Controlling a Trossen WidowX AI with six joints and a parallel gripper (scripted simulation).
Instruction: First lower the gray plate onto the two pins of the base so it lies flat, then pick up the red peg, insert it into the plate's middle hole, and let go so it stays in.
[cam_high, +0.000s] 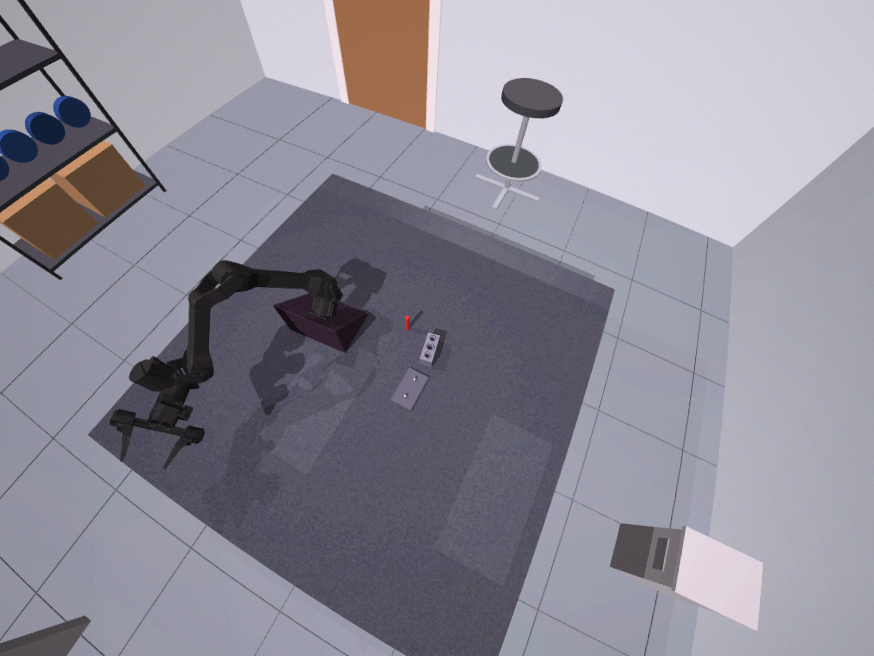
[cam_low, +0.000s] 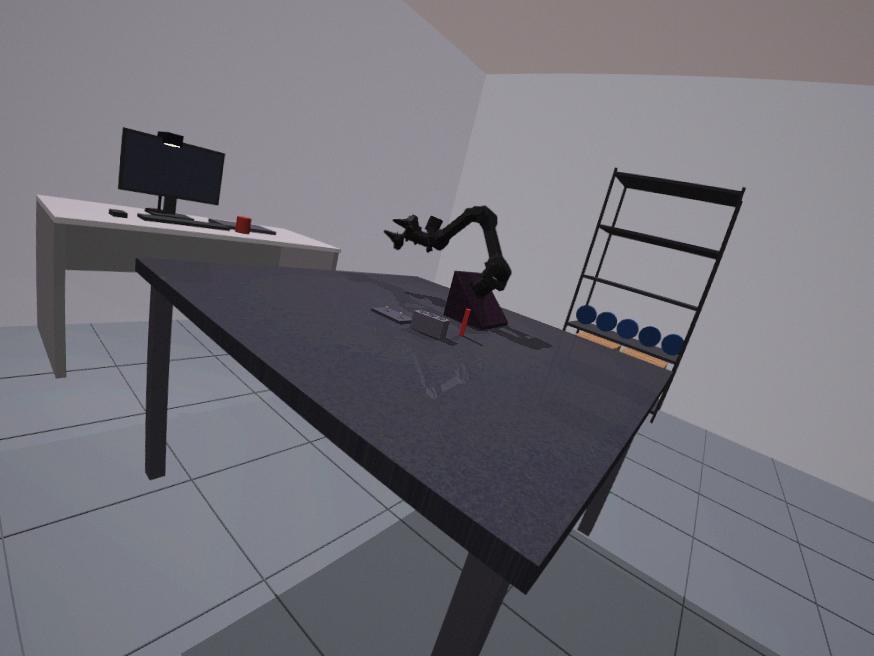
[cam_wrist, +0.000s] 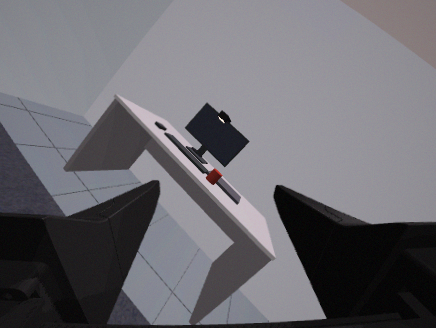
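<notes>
The gray plate, a thick block with three holes in a row, stands on the table beside the base, holes up. The flat base lies on the table, its two small pins pointing up and bare. The red peg stands upright on the table, apart from the plate, on the side away from the base. My gripper is open wide and empty, raised high and far from all three parts. The wrist view shows none of them.
The arm is mounted on a dark purple wedge on the dark table, near the peg. Beyond the table stand a white desk with a monitor and red cup, and a shelf rack.
</notes>
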